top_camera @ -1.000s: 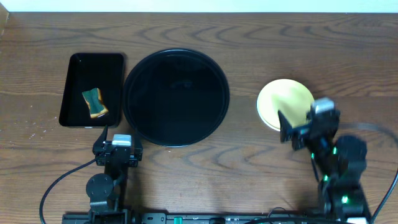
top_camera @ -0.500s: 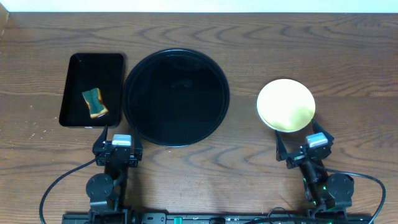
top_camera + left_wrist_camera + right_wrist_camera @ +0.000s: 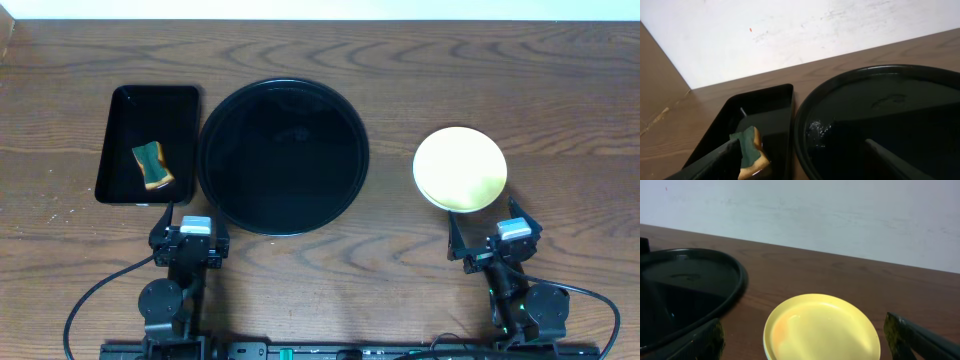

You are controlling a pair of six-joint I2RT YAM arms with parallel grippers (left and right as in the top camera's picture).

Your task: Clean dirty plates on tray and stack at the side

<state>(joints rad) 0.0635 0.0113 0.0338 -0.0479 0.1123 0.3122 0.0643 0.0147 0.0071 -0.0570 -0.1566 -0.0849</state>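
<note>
The round black tray (image 3: pixel 283 155) lies mid-table with nothing on it; it also shows in the left wrist view (image 3: pixel 880 115) and the right wrist view (image 3: pixel 685 285). The pale yellow plate (image 3: pixel 460 168) lies on the wood to its right, with a faint orange tint on its left side (image 3: pixel 822 330). A pale rim shows under its left edge. No blue-green plate shows clearly. My left gripper (image 3: pixel 190 235) (image 3: pixel 802 167) is open and empty in front of the tray. My right gripper (image 3: pixel 492 240) (image 3: pixel 807 347) is open and empty just in front of the yellow plate.
A smaller black rectangular tray (image 3: pixel 120 140) stands left of the round tray and holds a green and yellow sponge (image 3: pixel 152 165) (image 3: pixel 752 150). A white wall runs along the table's far edge.
My right arm has drawn back from the yellow plate toward the table's front edge and lowered. The plate stays in place. The left arm has not moved.
</note>
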